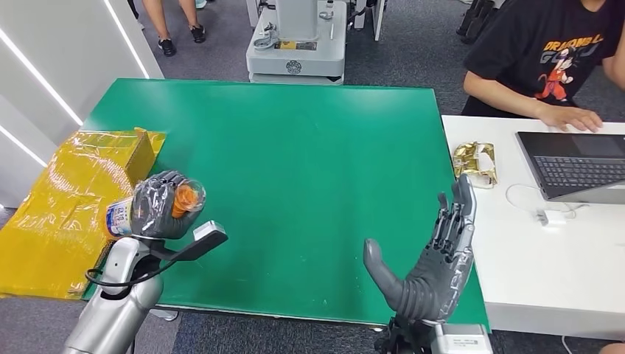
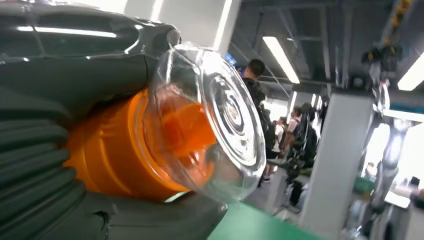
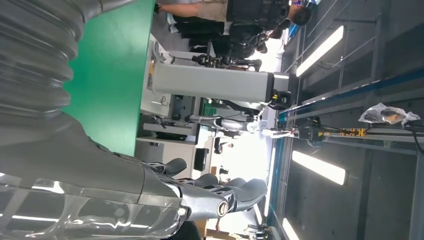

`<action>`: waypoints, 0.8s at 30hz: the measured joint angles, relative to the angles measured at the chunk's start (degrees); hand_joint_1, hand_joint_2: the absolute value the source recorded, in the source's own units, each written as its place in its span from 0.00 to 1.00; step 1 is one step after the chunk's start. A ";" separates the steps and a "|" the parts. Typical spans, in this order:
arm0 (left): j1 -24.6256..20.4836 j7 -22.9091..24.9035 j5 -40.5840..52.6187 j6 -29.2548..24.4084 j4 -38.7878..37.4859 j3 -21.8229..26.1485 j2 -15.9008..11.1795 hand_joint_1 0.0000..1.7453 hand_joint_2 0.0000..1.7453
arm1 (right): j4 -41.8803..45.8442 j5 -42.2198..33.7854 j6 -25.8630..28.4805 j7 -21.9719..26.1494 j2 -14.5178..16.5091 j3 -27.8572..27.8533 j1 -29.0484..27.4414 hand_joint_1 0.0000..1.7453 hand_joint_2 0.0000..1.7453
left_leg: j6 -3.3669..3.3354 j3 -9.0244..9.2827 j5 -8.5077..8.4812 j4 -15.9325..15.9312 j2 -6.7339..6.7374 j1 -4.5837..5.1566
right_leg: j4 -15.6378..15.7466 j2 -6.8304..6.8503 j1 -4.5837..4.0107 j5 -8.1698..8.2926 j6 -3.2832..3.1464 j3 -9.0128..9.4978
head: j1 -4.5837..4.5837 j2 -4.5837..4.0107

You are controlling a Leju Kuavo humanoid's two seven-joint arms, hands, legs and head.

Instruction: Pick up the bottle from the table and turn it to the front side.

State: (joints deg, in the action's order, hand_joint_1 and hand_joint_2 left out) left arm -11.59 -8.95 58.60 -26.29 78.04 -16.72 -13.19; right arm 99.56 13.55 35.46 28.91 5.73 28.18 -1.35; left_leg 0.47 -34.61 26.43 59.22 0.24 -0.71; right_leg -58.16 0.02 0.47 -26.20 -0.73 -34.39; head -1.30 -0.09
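Note:
My left hand (image 1: 158,205) grips the bottle (image 1: 125,214) above the left front of the green table (image 1: 295,147). The bottle is tilted cap end up, its clear cap with the orange insert (image 1: 187,198) pointing toward the table's middle and its white label end sticking out toward the yellow bag. In the left wrist view the clear cap (image 2: 220,125) and orange collar (image 2: 115,160) sit between my dark fingers (image 2: 75,65). My right hand (image 1: 435,262) is raised over the table's right front edge, palm open, fingers straight and apart, holding nothing; its fingers (image 3: 220,197) show in the right wrist view.
A yellow plastic-wrapped package (image 1: 74,199) lies at the table's left edge. A white desk (image 1: 545,258) adjoins on the right with a laptop (image 1: 575,166), a gold wrapper (image 1: 475,162) and a cable. A person (image 1: 545,59) sits there. A grey machine base (image 1: 296,44) stands beyond.

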 joint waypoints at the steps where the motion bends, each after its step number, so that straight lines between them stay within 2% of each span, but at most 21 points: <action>1: -0.09 1.03 2.78 -0.78 -0.96 -0.36 -0.33 1.00 1.00 | 0.08 -0.15 -0.01 0.06 -0.07 0.05 -0.06 0.00 1.00 | 0.00 0.00 0.00 0.00 0.00 0.00 | 0.00 0.00 0.00 0.00 0.00 0.00 | 0.00 0.00; 5: -0.66 5.36 14.11 -3.70 -4.35 -1.54 -1.91 1.00 1.00 | 0.38 -1.22 -0.14 0.33 -0.38 0.39 -0.27 0.00 1.00 | 0.00 0.00 0.00 0.00 0.00 0.00 | -0.01 0.00 0.00 0.00 0.00 0.00 | 0.01 0.00; 10: -0.78 6.42 18.03 -3.34 -7.27 -1.95 -3.29 1.00 1.00 | 0.72 -3.12 -0.59 1.43 -0.95 0.78 -0.73 0.00 1.00 | 0.00 -0.02 0.00 0.00 -0.01 0.00 | -0.01 0.00 0.00 -0.01 0.00 0.00 | 0.00 0.00; 13: -1.08 5.26 19.50 -2.05 -8.79 -2.13 -4.09 1.00 1.00 | 0.67 -4.28 -1.07 2.11 -1.31 1.15 -0.72 0.00 1.00 | 0.00 -0.02 0.00 -0.01 -0.01 0.00 | -0.01 0.01 0.00 -0.01 -0.01 0.00 | 0.01 0.00; 16: -2.23 2.03 19.99 -0.22 -11.34 -2.63 -5.17 1.00 1.00 | 0.46 -5.41 -1.68 2.80 -1.59 1.48 -0.65 0.00 1.00 | 0.00 -0.01 0.00 -0.01 -0.01 -0.01 | -0.01 0.02 0.00 -0.01 -0.01 0.00 | 0.01 0.00; 24: -8.22 -1.66 19.82 0.99 -21.11 -3.81 -6.54 1.00 1.00 | -0.41 -6.20 -1.94 3.58 -1.89 1.87 -0.43 0.00 1.00 | 0.03 -0.01 -0.03 0.00 -0.02 -0.02 | -0.05 0.03 -0.01 0.02 -0.04 0.01 | 0.01 0.00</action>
State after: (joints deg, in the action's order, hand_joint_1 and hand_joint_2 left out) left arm -19.81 -10.60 78.42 -25.30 56.93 -20.53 -19.73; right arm 99.15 7.34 33.52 32.49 3.84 30.06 -1.78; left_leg 0.50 -34.62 26.40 59.22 0.22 -0.72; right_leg -58.21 0.05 0.45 -26.18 -0.78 -34.37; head -1.30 -0.09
